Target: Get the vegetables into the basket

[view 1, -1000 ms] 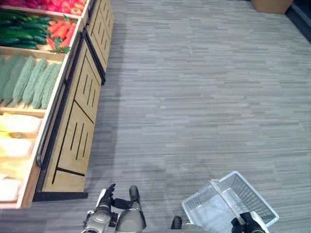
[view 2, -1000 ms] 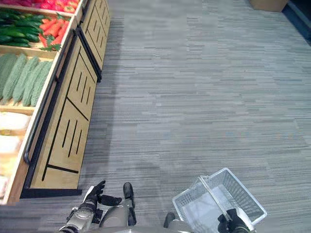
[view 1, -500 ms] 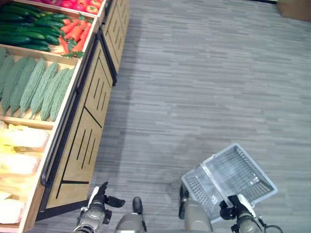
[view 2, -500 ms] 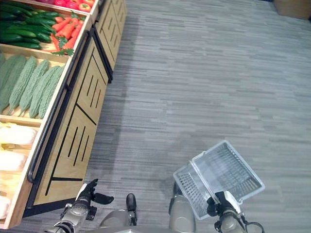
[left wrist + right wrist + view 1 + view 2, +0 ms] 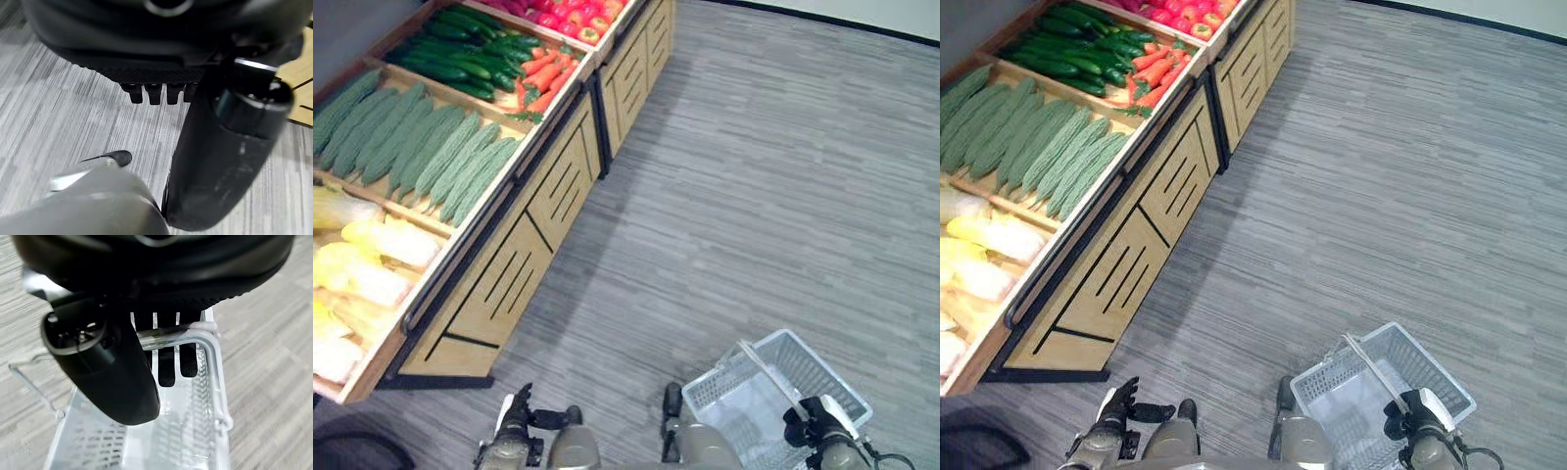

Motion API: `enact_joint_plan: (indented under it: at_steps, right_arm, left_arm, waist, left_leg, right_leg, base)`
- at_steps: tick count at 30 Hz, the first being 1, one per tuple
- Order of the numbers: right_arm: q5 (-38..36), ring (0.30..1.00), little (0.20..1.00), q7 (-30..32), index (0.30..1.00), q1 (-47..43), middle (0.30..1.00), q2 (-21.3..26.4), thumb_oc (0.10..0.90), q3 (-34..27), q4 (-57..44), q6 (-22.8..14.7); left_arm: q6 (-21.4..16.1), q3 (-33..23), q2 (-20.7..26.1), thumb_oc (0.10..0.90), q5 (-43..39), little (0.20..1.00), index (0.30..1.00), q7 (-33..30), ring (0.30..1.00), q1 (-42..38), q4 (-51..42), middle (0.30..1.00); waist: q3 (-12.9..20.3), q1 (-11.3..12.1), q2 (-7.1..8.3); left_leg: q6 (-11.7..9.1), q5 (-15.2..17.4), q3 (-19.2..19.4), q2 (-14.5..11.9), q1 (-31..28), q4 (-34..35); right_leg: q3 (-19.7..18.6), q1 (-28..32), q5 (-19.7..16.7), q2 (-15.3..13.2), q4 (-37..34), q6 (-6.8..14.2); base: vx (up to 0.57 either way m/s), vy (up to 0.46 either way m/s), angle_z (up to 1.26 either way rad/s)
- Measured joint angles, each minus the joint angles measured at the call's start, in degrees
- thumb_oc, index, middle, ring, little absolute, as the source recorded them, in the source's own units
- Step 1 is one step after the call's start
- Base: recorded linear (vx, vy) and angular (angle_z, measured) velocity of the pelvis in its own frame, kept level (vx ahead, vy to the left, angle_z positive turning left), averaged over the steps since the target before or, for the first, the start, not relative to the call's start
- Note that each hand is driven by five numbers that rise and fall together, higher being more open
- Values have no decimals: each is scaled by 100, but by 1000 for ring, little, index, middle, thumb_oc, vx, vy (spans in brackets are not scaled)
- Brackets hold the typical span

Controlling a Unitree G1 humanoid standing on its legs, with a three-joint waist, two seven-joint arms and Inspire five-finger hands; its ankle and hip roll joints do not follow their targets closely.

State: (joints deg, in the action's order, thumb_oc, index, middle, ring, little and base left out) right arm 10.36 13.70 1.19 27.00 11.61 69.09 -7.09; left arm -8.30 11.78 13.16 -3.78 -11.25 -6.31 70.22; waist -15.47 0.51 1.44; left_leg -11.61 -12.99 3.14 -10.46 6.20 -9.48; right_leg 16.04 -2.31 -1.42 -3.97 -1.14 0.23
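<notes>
The white plastic basket (image 5: pixel 843 390) hangs low at my right side. My right hand (image 5: pixel 811 427) is shut on its handle (image 5: pixel 195 335), and in the right wrist view the fingers (image 5: pixel 166 367) curl round the bar above the bare basket wall (image 5: pixel 215 396). The vegetables lie in a wooden stand at the left: cucumbers (image 5: pixel 460 49), carrots (image 5: pixel 540 76), bitter gourds (image 5: pixel 421 147), pale cabbages (image 5: pixel 372 264) and red peppers (image 5: pixel 570 14). My left hand (image 5: pixel 516 423) hangs open and holds nothing, low beside the stand's near corner; its thumb (image 5: pixel 230 161) shows over the floor.
The wooden stand (image 5: pixel 509 284) has slatted front panels and a dark rail (image 5: pixel 460 257) along its edge. It runs from the lower left up to the top middle. Grey striped floor (image 5: pixel 754 196) spreads to the right of it.
The camera has turned, so the stand now slants across the left and more bins show. The basket, tilted a little on its handle half a second ago, hangs level again.
</notes>
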Motion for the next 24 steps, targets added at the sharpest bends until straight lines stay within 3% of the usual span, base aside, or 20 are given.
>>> enact_joint_plan:
  at_steps: [1, 3, 5, 6, 9, 13, 15, 16, 18, 21, 24]
  right_arm:
    - [-1, 300, 300, -1, 300, 13, 300, -15, 400, 0, 33, 3]
    - [-4, 300, 300, -1, 300, 35, 300, -31, 400, 4, 150, 20]
    - [-18, 300, 300, 36, 300, 132, 300, -68, 400, -2, 115, 1]
    - [-21, 300, 300, 42, 300, 183, 300, -102, 400, -4, 138, 17]
    - [-21, 300, 300, 44, 300, 205, 300, -177, 400, -2, 134, 5]
    - [-22, 300, 300, 92, 300, 209, 300, -171, 400, -5, 95, 1]
    - [-20, 300, 300, 122, 300, 234, 300, -133, 400, -8, 105, 4]
    - [-18, 300, 300, 114, 300, 368, 300, -170, 400, -6, 112, 2]
    - [-17, 300, 300, 111, 300, 405, 300, -196, 400, -9, 126, -2]
    - [-14, 300, 300, 112, 300, 388, 300, -256, 400, -12, 132, 29]
    - [-3, 300, 300, 100, 300, 319, 300, -332, 400, -9, 137, 19]
  left_arm:
    - [12, 32, -21, 900, 34, 1000, 1000, 13, 1000, -55, -3, 1000]
    - [38, 96, -27, 900, 34, 1000, 1000, 7, 1000, -25, -104, 1000]
    - [68, 104, 12, 900, 47, 1000, 1000, -3, 1000, -70, -21, 1000]
    - [86, 103, 11, 900, 50, 1000, 1000, -5, 1000, -124, -1, 1000]
    - [105, 28, 17, 900, 45, 1000, 1000, -16, 1000, -32, 8, 1000]
    - [158, -14, -6, 900, 119, 1000, 1000, -2, 1000, 121, 0, 1000]
    - [177, -18, -47, 900, 176, 1000, 1000, -1, 1000, 134, 45, 1000]
    - [186, -23, -30, 900, 180, 1000, 1000, -12, 1000, 112, 147, 1000]
    - [174, -23, 2, 900, 203, 1000, 1000, -11, 1000, 144, 151, 1000]
    - [183, -15, 125, 900, 269, 1000, 1000, -12, 1000, 113, 141, 1000]
    - [180, -17, 331, 900, 268, 1000, 1000, -39, 1000, 90, 125, 1000]
  waist:
    - [-28, -11, 20]
    - [-31, 9, 19]
    - [-19, -156, -5]
    - [-11, -163, -17]
    - [46, -133, -113]
    - [140, -161, -147]
    - [239, -159, -313]
    - [292, -150, -270]
    - [344, -118, -178]
    - [354, -126, -106]
    - [385, 21, 52]
  left_leg:
    - [38, -169, 288, -25, 22, 42]
    - [157, -45, 975, -144, 26, 2]
    - [196, 77, 1968, -292, 73, 264]
    - [123, 100, 2202, -310, 64, 625]
    - [128, 76, 2439, -422, 55, 1325]
    - [207, 55, 2403, -444, -233, 1274]
    - [419, 184, 2444, -378, -389, 1305]
    - [704, 399, 2441, -129, -477, 1330]
    - [867, 624, 2508, 136, -470, 1283]
    - [1136, 796, 2486, 410, -365, 1164]
    - [1270, 892, 2499, 586, -367, 1160]
  right_leg:
    - [171, 51, 19, -22, -1, -29]
    - [394, 76, 159, 30, 32, -225]
    - [858, 260, 182, 74, -170, -222]
    - [987, 315, 210, 131, -249, -180]
    - [1163, 355, 193, 299, -294, -103]
    - [1170, 590, 262, 307, -219, 31]
    - [1098, 598, 346, 290, -54, 146]
    - [1073, 543, 501, -18, 305, 343]
    - [992, 400, 621, -347, 611, 486]
    - [518, 185, 655, -696, 974, 505]
    - [341, 150, 663, -843, 999, 576]
  base:
    - [75, -127, 117]
    - [127, -72, 62]
    - [223, 17, 93]
    - [180, 71, 93]
    - [198, 75, 32]
    - [168, 140, -1]
    - [278, 223, -6]
    - [194, 234, 4]
    - [121, 180, 5]
    - [108, 151, 23]
    - [102, 142, 4]
